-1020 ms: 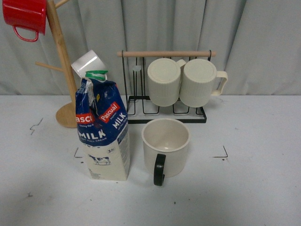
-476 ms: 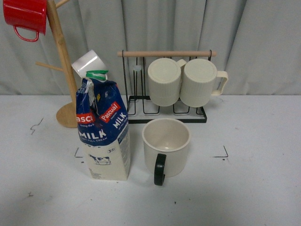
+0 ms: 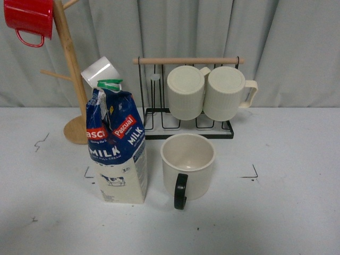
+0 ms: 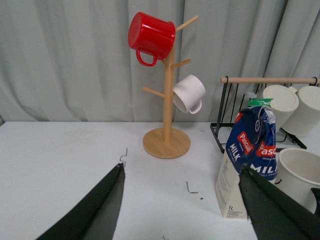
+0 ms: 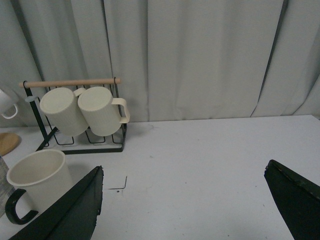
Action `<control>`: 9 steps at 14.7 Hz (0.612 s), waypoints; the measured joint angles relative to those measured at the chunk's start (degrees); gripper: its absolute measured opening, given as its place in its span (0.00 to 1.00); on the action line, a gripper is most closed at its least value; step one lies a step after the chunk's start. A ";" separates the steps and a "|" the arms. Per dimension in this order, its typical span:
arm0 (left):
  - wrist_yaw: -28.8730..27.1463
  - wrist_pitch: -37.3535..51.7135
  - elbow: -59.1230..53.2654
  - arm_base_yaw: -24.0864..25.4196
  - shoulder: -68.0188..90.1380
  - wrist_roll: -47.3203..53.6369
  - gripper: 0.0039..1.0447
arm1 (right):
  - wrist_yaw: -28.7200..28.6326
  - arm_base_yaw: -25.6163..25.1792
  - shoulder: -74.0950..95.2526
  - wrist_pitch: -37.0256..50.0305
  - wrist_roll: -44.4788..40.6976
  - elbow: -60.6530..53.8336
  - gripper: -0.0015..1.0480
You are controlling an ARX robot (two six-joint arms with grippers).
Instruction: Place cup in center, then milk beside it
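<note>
Cream cup [image 3: 188, 164] upright; milk [image 3: 117, 146] upright just beside.

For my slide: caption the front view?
Milk carton standing left of cup on the table, mug racks behind.

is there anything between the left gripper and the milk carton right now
Nothing visible. In the left wrist view the left gripper is open over bare table, and the milk carton stands upright ahead of it beside the cup. The wooden mug tree stands further back, off the path.
</note>
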 joint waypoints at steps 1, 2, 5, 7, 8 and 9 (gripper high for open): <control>0.00 -0.02 0.00 0.00 0.00 0.00 0.80 | 0.00 0.00 0.00 0.00 0.00 0.00 0.94; 0.00 -0.02 0.00 0.00 0.00 0.00 0.92 | 0.00 0.00 0.00 0.00 0.00 0.00 0.94; 0.00 -0.02 0.00 0.02 0.00 0.07 0.94 | 0.00 0.00 0.00 0.00 0.00 0.00 0.94; 0.00 0.00 0.00 0.00 0.00 0.07 0.94 | 0.00 0.00 0.00 0.00 0.00 0.00 0.94; 0.00 -0.02 0.00 0.00 0.00 0.07 0.94 | 0.00 0.00 0.00 0.00 0.00 0.00 0.94; 0.00 -0.02 0.00 0.00 0.00 0.07 0.94 | 0.00 0.00 0.00 0.00 0.00 0.00 0.94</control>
